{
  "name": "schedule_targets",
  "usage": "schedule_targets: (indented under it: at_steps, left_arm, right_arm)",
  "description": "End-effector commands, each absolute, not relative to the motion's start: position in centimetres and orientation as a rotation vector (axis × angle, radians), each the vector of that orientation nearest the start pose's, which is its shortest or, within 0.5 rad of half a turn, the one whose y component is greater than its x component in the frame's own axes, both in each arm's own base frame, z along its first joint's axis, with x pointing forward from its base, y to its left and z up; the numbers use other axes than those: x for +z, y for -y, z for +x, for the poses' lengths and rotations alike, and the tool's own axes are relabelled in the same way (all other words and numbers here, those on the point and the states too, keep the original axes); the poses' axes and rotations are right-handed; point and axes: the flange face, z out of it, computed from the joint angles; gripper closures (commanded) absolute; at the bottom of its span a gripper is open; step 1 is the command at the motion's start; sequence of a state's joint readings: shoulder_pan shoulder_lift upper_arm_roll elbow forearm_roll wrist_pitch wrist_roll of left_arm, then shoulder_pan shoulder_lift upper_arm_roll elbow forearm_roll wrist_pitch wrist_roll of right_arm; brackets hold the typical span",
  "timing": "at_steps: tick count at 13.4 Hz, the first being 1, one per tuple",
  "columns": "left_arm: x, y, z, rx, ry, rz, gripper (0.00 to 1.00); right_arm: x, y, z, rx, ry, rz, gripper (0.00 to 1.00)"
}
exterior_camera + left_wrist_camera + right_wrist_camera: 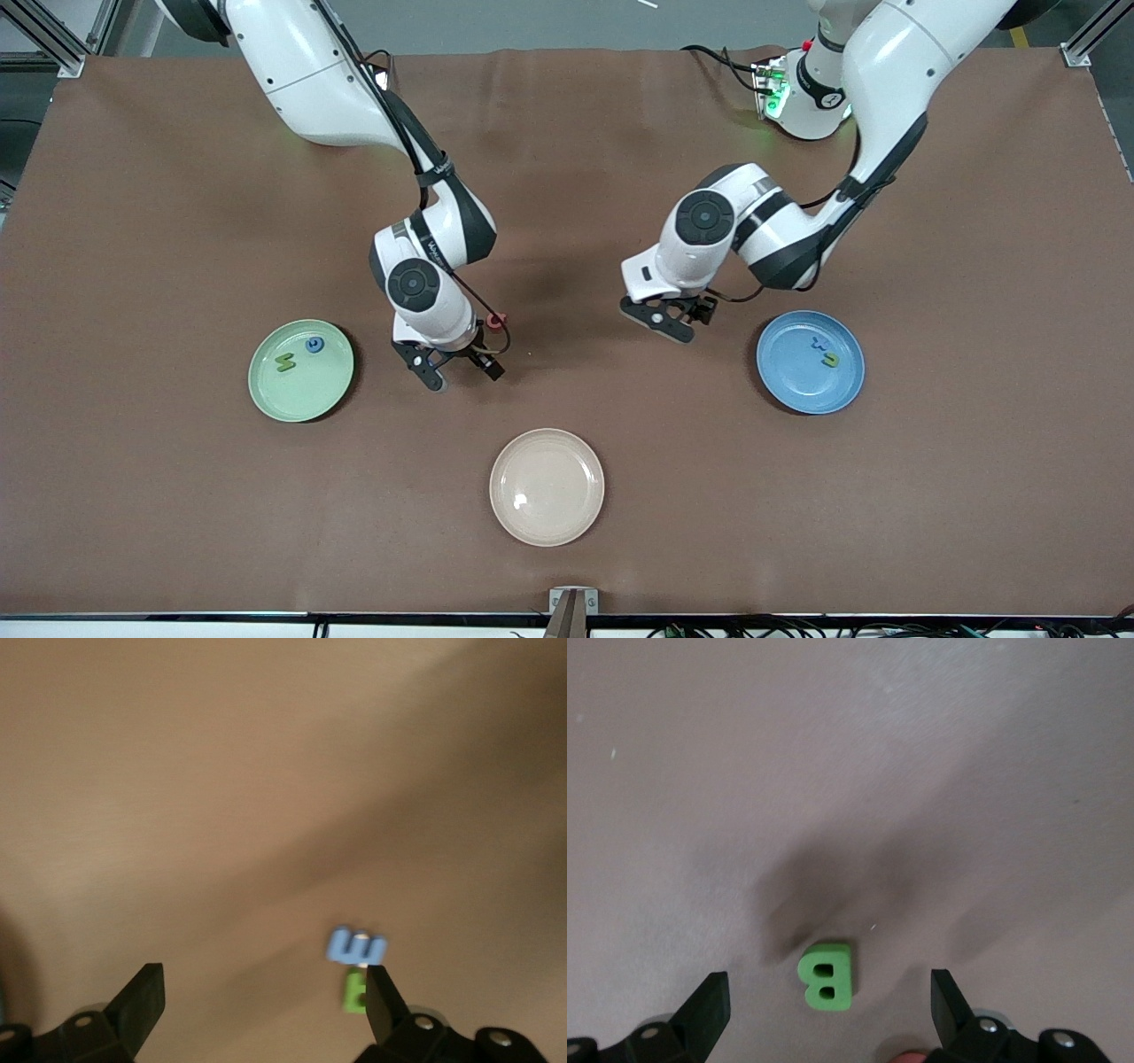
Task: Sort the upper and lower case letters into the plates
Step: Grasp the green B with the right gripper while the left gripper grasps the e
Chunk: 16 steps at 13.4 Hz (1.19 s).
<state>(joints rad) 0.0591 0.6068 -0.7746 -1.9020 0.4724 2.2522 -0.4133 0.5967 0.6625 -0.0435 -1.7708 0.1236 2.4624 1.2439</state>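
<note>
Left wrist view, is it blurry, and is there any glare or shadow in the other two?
Left wrist view: smeared, the blue letter and green letter soft. Right wrist view: sharper, a dark smudged shadow above the green B. Front view: a small white glare spot on the beige plate.

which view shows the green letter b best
The right wrist view: the green letter B lies on the bare table between the open right pincer's fingers, its shape plain. In the front view the arm hides it. The left wrist view does not show it.

Even overhead light, blurred left wrist view
</note>
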Motion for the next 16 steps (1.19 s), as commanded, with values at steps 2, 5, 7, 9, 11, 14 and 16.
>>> schedule_targets:
  at_steps: [2, 5, 7, 9, 11, 14, 16]
  left_arm:
    - [23.2, 40.5, 48.5, 0.103, -0.886, -3.097, 0.00]
    - [21.2, 41.2, 47.0, 0.149, -0.865, -3.095, 0.02]
    - [20.0, 41.1, 46.5, 0.140, -0.862, -3.078, 0.12]
    - [18.5, 40.9, 46.2, 0.134, -0.840, -3.059, 0.20]
    - [18.2, 40.8, 46.2, 0.133, -0.835, -3.059, 0.26]
    - [17.3, 40.5, 46.0, 0.129, -0.860, -3.038, 0.34]
    - [17.1, 40.4, 45.7, 0.139, -0.864, -3.034, 0.42]
  right_arm:
    - [18.5, -35.9, 56.2, -0.012, -1.034, -2.920, 0.03]
    - [17.4, -35.9, 55.9, -0.017, -0.994, -2.960, 0.10]
    - [17.4, -35.9, 55.8, -0.016, -0.992, -2.962, 0.21]
    - [17.4, -35.8, 55.9, -0.014, -0.998, -2.959, 0.33]
    - [17.3, -35.8, 55.8, -0.009, -0.999, -2.963, 0.49]
    - [17.4, -35.8, 55.8, -0.004, -1.017, -2.955, 0.77]
    - [17.6, -35.6, 56.0, 0.000, -1.030, -2.947, 0.96]
